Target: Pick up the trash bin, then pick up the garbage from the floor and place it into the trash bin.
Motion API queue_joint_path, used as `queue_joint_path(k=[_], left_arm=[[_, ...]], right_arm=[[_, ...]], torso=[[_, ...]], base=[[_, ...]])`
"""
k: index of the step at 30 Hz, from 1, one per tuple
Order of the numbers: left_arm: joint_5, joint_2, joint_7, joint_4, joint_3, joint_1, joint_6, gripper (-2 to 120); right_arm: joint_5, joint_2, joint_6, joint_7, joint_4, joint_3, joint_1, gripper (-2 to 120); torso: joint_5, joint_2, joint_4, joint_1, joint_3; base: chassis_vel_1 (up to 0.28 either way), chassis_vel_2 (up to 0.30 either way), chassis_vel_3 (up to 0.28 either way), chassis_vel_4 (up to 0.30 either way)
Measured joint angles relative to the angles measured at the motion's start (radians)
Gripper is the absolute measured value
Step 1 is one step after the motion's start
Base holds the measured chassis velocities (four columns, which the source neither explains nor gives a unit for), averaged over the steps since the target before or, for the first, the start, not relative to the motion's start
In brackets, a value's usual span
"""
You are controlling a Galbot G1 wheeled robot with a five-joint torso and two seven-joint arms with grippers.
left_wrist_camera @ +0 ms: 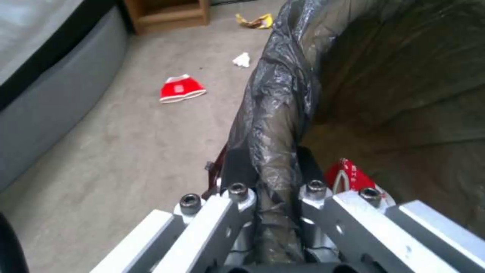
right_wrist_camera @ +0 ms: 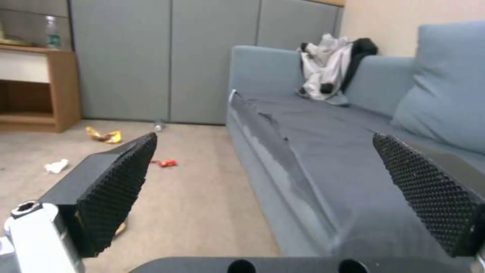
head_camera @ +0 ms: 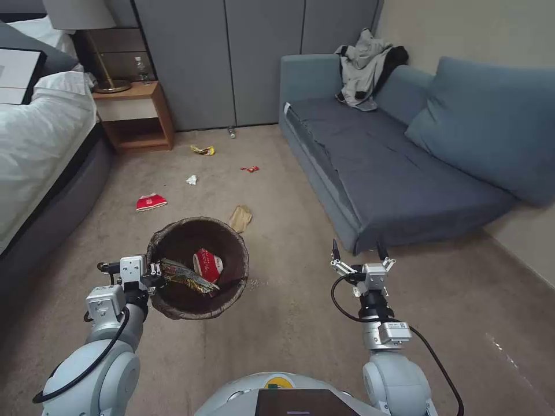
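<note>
The trash bin (head_camera: pixel 199 221), lined with a dark-brown bag, hangs in front of me with my left gripper (head_camera: pixel 155 277) shut on its left rim (left_wrist_camera: pixel 275 113). Inside lie a red-and-white packet (head_camera: pixel 208 264) and a crinkled wrapper (head_camera: pixel 185 276). Garbage is scattered on the carpet beyond: a red-and-white packet (head_camera: pixel 151 201), a brown paper bag (head_camera: pixel 240 218), a white tissue (head_camera: pixel 191 179), a small red wrapper (head_camera: pixel 250 169), a yellow wrapper (head_camera: pixel 203 150) and a bottle (head_camera: pixel 232 132). My right gripper (head_camera: pixel 356 245) is open and holds nothing, near the sofa's front corner.
A blue-grey sofa (head_camera: pixel 393 173) with a jacket (head_camera: pixel 364 66) runs along the right. The bed (head_camera: pixel 34 150) stands on the left, a wooden nightstand (head_camera: pixel 136 115) beside it. Grey cabinet doors (head_camera: pixel 231 58) close off the far end. Open carpet lies between bed and sofa.
</note>
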Motion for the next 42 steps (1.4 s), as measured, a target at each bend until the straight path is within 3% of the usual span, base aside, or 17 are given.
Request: queue_joint_path(k=[42], left_arm=[[0.008, 0.004, -0.003, 0.015, 0.0, -0.005, -0.032, 3]], right_arm=[[0.019, -0.006, -0.047, 0.028, 0.003, -0.008, 0.014, 100]], torso=[[0.0, 0.0, -0.0001, 0.0, 0.0]], base=[[0.033, 0.033, 0.034, 0.033]])
